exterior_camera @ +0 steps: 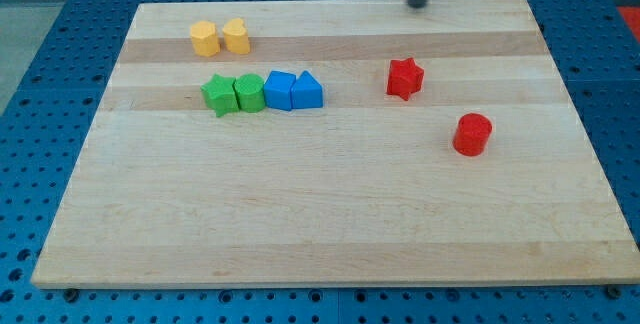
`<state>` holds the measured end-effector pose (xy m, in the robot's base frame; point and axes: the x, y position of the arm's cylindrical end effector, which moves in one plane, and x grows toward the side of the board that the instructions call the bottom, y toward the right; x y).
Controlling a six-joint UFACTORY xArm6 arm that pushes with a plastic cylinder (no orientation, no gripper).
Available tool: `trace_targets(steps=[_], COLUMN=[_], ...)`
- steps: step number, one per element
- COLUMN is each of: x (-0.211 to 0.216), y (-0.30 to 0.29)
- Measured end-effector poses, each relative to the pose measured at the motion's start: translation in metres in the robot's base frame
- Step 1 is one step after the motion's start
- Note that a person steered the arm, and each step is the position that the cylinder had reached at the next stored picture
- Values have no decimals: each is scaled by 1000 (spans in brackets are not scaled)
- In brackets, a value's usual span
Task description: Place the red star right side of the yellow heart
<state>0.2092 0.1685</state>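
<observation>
- Near the board's point(330, 224) top-left corner you have two yellow blocks touching side by side: a yellow hexagon point(204, 39) and, on its right, the yellow heart point(236, 36).
- Below them, left of centre, you see a row of four touching blocks: a green star point(219, 95), a green cylinder, a blue cube point(280, 90) and a blue triangular block point(308, 91).
- Right of centre, in the upper half, the red star point(404, 78) stands alone, well apart from the yellow heart and lower than it.
- At the top edge, right of centre, you find my tip point(418, 5), above the red star and clear of every block. The arm has no jaws; the rod holds nothing.
- Toward the right edge, a red cylinder point(472, 134) sits below and right of the red star, apart from it.
</observation>
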Motion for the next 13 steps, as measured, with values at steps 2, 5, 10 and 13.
trace_targets(steps=[2, 5, 10, 13], x=[127, 163, 136, 200], y=[39, 7, -72, -55])
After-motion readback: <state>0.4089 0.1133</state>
